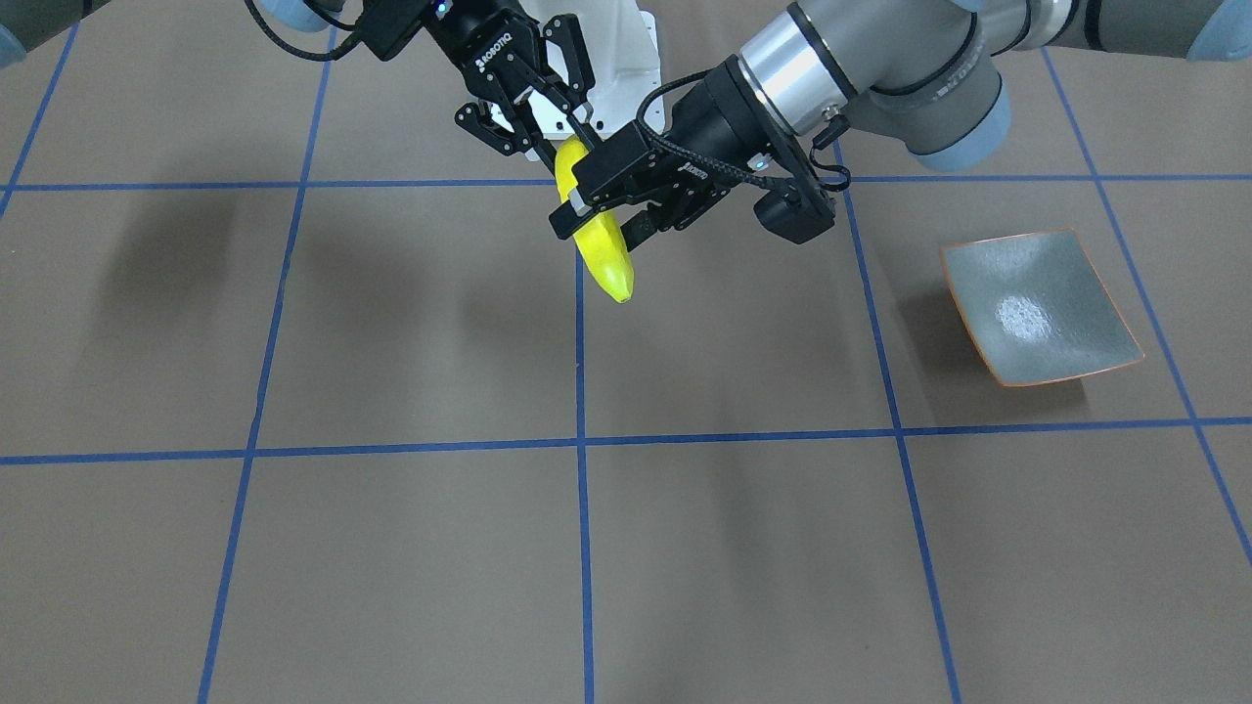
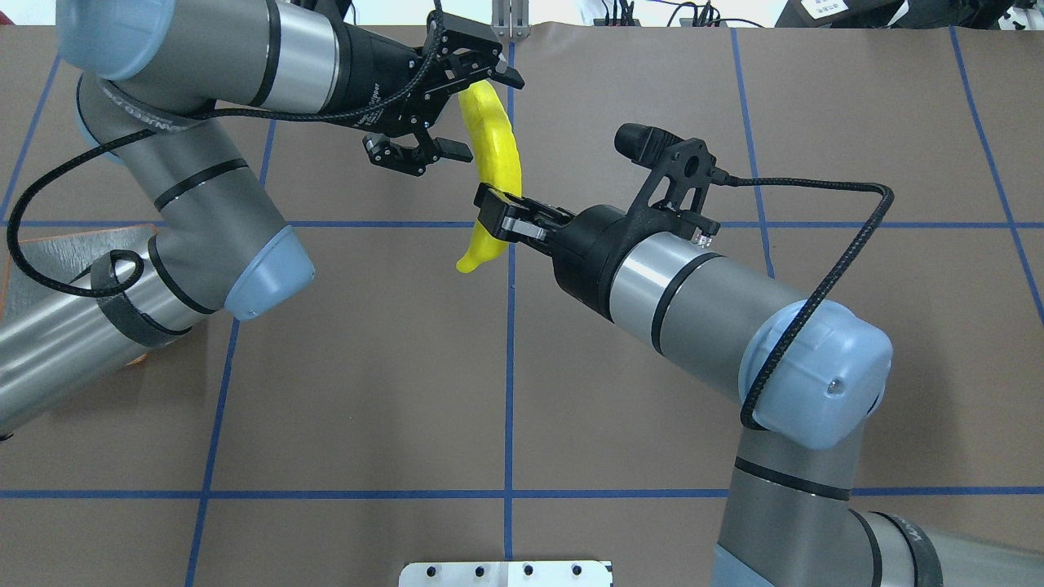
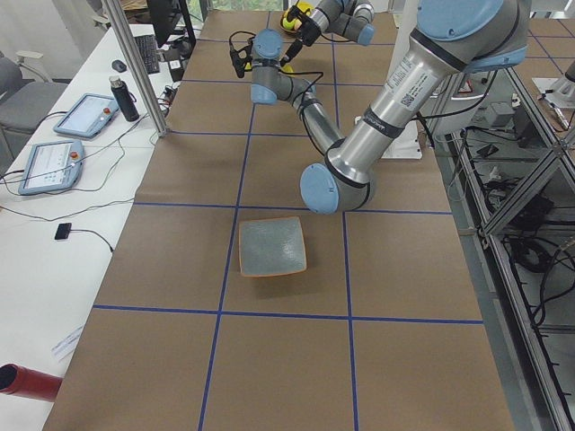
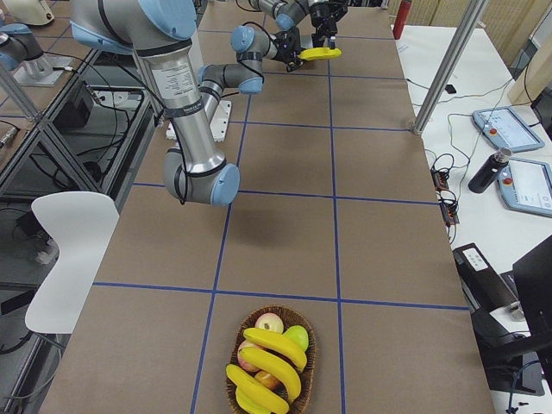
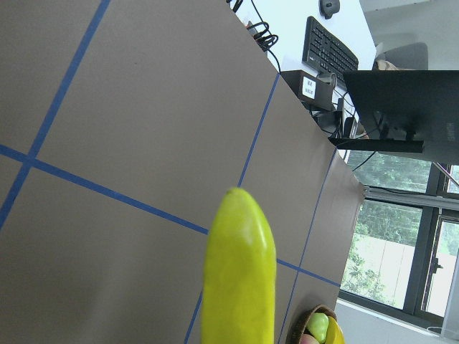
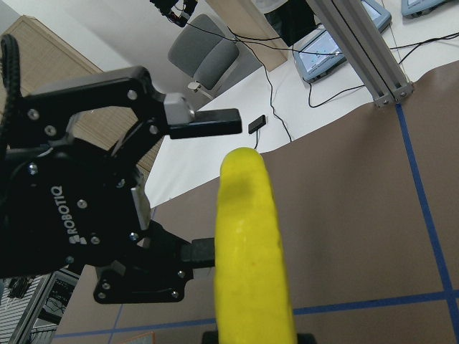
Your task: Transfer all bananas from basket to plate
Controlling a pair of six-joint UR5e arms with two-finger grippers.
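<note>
One yellow banana [image 2: 493,143] hangs in the air between both grippers, above the table's middle. My right gripper [image 2: 493,216] is shut on its lower part, as the right wrist view [image 6: 251,244] shows. My left gripper [image 2: 485,116] is open, with its fingers spread on either side of the banana's other end [image 1: 606,259]. The grey-green plate [image 1: 1037,308] with an orange rim lies empty on my left side. Three more bananas [image 4: 267,362] lie in the basket [image 4: 304,384] at my far right table end.
The wicker basket also holds an apple [image 4: 270,323] and a green fruit [image 4: 297,335]. In the overhead view my left arm [image 2: 204,204] covers most of the plate [image 2: 49,244]. Blue tape lines grid the brown table [image 1: 391,548].
</note>
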